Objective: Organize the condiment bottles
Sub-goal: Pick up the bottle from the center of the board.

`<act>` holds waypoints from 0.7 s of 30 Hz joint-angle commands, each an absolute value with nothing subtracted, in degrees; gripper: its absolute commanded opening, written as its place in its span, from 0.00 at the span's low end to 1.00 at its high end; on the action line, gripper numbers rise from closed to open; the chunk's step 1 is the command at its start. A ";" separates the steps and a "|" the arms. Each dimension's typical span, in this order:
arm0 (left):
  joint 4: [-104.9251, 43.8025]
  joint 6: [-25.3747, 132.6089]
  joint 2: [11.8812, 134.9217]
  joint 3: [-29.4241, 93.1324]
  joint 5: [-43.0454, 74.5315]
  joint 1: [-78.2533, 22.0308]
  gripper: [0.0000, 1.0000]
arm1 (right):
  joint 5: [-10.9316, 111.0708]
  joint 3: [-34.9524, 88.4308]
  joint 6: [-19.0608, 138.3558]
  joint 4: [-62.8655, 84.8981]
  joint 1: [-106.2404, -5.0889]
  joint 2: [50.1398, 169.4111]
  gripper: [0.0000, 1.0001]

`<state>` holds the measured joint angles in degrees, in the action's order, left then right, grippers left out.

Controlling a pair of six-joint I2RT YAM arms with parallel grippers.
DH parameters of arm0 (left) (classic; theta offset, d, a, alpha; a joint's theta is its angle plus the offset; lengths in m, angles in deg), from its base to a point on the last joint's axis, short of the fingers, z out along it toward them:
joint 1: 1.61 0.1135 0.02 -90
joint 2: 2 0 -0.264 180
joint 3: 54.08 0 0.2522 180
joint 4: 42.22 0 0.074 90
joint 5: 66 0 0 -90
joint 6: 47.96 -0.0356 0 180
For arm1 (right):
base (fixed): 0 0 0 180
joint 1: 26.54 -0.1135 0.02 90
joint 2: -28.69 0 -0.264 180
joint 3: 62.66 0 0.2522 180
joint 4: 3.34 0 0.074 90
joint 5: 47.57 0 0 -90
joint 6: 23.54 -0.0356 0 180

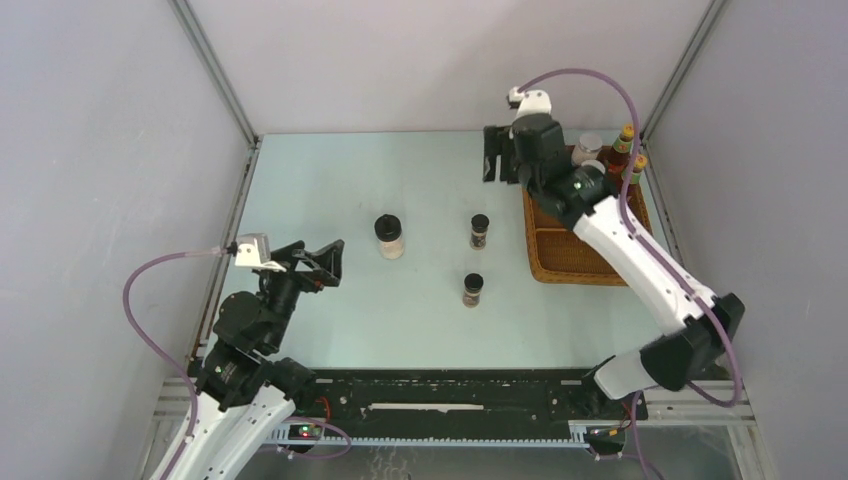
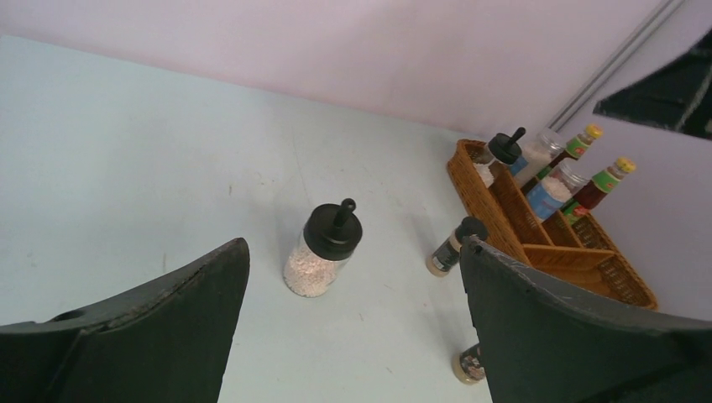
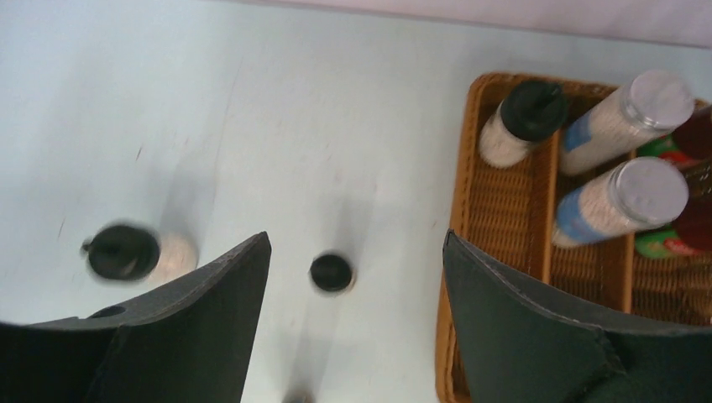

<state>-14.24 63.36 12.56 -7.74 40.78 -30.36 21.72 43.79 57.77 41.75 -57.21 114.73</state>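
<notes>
Black-lidded white jar [image 1: 390, 238] stands upright, right of the spread, empty left gripper [image 1: 328, 262]; right gripper [image 1: 497, 158] farther off, also spread.

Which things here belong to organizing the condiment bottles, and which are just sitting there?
Job items:
- white jar on the table
- tiny dark jars, also on the table
- white jar in the tray
- silver-lidded blue-label jars, in the tray
- red sauce bottles, in the tray

Not job items:
- brown wicker tray, only the holder
- table
</notes>
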 commanded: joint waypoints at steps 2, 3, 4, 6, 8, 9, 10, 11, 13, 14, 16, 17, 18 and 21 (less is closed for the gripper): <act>-16.62 67.96 14.19 -4.39 38.36 -31.50 1.00 | 11.59 39.08 54.50 46.06 -69.25 102.08 0.83; -16.72 68.55 14.74 -3.66 38.86 -32.00 1.00 | 9.61 38.41 53.90 46.42 -71.58 100.25 0.82; -17.23 68.92 15.25 -2.92 39.42 -32.14 1.00 | 8.19 37.57 53.25 46.67 -73.77 97.81 0.82; -18.25 68.90 15.44 -1.86 40.26 -32.20 1.00 | 6.71 35.79 53.10 45.83 -77.81 94.47 0.81; -18.45 68.74 14.69 -1.25 41.47 -32.20 1.00 | 5.90 34.27 53.48 44.58 -80.58 91.88 0.80; -18.40 68.80 13.88 -1.25 42.18 -32.20 1.00 | 5.95 33.83 54.28 44.24 -81.70 91.13 0.79; -18.28 69.21 12.93 -1.58 43.02 -32.19 1.00 | 5.81 33.90 55.23 44.18 -82.84 90.84 0.79; -18.17 69.58 11.91 -2.02 43.78 -32.16 1.00 | 5.25 34.50 55.82 44.61 -83.84 90.83 0.79; -17.06 69.72 11.12 -2.31 44.75 -32.19 1.00 | 5.56 36.78 57.09 46.46 -85.48 91.28 0.79; -15.94 69.39 11.27 -1.89 44.94 -32.19 1.00 | 5.70 37.25 57.69 46.42 -86.21 91.29 0.78; -13.08 68.42 12.30 -0.56 45.38 -32.19 1.00 | 7.78 36.59 58.44 44.94 -86.58 90.98 0.78; -11.49 68.14 12.63 0.25 45.80 -32.20 1.00 | 8.98 35.52 58.80 43.29 -86.57 90.81 0.78; -10.65 68.06 12.57 0.50 46.24 -32.18 1.00 | 11.56 35.02 58.66 42.71 -86.22 91.48 0.78; -9.05 68.24 11.98 0.57 47.27 -32.20 1.00 | 14.36 35.34 58.57 42.98 -86.16 94.42 0.79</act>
<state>-12.16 68.56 11.86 -2.40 44.78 -31.98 10.22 35.44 57.40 45.08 -85.85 91.94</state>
